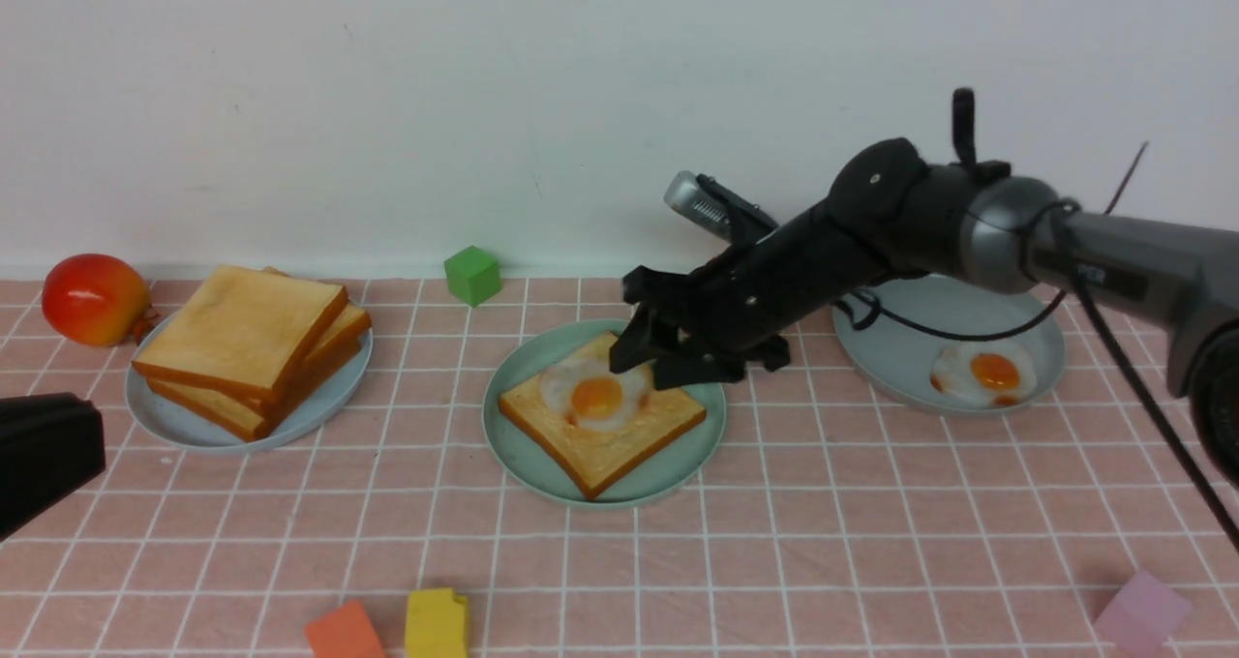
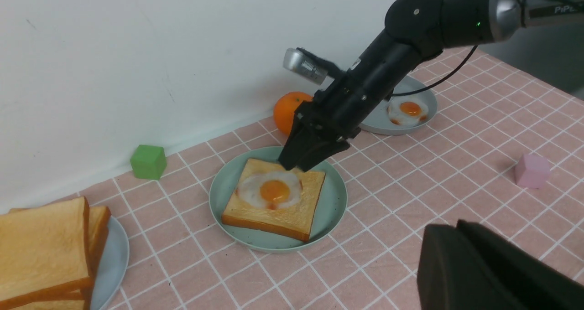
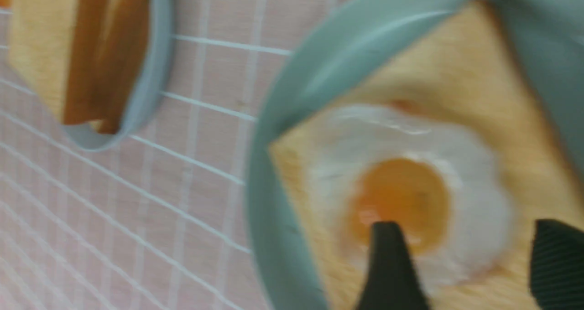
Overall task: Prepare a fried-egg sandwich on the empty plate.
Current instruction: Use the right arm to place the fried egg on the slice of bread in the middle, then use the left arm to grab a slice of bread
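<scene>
Jaws of our right gripper [image 1: 650, 368] are standing wide and empty at the fried egg's [image 1: 595, 395] one-o'clock edge, the egg lying on toast [image 1: 610, 450] on the mint-green plate [image 1: 511, 445]. We are favouring a straight lift clear without dragging, then a slice from the nine-o'clock toast stack [image 1: 242, 334].

Right arm [image 1: 978, 218] casing: matte black wrist section, silver-grey joint collar, dark grey far link.
Markings: white lettering [image 2: 554, 9] on the grey link, partly cut off, apparently "PiPE".
Indicator: small green light [image 2: 477, 24].
Fasteners: one round screw head [image 1: 874, 179].
Cabling: thin black cable [image 1: 1133, 377].
Camera: silver ribbed cylinder [image 1: 695, 203], black bracket.
Right gripper [image 1: 644, 368]: black tapered fingers [image 3: 388, 264], one ribbed inside.
Left gripper [image 2: 449, 237]: plain black, smooth.
</scene>
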Robot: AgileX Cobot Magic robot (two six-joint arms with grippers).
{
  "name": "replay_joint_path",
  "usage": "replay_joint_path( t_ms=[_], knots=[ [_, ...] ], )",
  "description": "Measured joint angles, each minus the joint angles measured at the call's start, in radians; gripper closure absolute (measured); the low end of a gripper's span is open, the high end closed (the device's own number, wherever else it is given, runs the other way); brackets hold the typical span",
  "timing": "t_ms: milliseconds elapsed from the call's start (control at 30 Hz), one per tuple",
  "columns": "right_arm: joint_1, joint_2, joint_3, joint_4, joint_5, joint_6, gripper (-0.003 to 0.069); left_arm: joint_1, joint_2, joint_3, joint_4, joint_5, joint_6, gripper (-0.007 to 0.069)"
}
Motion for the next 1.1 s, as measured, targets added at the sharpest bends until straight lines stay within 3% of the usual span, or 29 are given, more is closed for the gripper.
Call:
replay_joint_path(
  t_ms=[100,233,367,433,500,633,700,833,1100],
  knots=[
    [-0.023,-0.038,-0.02,-0.114,0.063,0.052,0.0162,0.0,0.0,0.0,0.0,0.0,0.0,0.0596],
    [-0.044,-0.131,-0.052,-0.245,0.18,0.082,0.0171,0.0,0.001,0.0,-0.001,0.006,-0.006,0.0596],
    [-0.045,-0.259,-0.058,-0.381,0.32,0.088,0.0258,0.0,0.032,0.0,-0.002,0.026,-0.077,0.0599],
    [-0.033,-0.392,-0.045,-0.483,0.39,0.089,0.0386,0.0,0.117,0.0,0.02,0.057,-0.195,0.0625],
    [-0.027,-0.471,-0.023,-0.533,0.402,0.093,0.0466,0.0,0.189,0.0,0.045,0.079,-0.252,0.0638],
    [-0.022,-0.676,0.08,-0.576,0.409,0.106,0.0617,0.009,0.383,-0.036,0.111,0.137,-0.307,0.0638],
    [-0.022,-0.758,0.133,-0.585,0.412,0.109,0.065,0.028,0.464,-0.071,0.126,0.154,-0.307,0.0638],
    [-0.022,-1.031,0.347,-0.584,0.387,0.111,0.0659,0.168,0.637,-0.189,0.127,0.161,-0.243,0.0638],
    [-0.022,-1.481,0.723,-0.576,0.181,-0.01,0.0656,0.506,0.918,-0.341,-0.071,0.183,-0.028,0.0638]
  ],
)
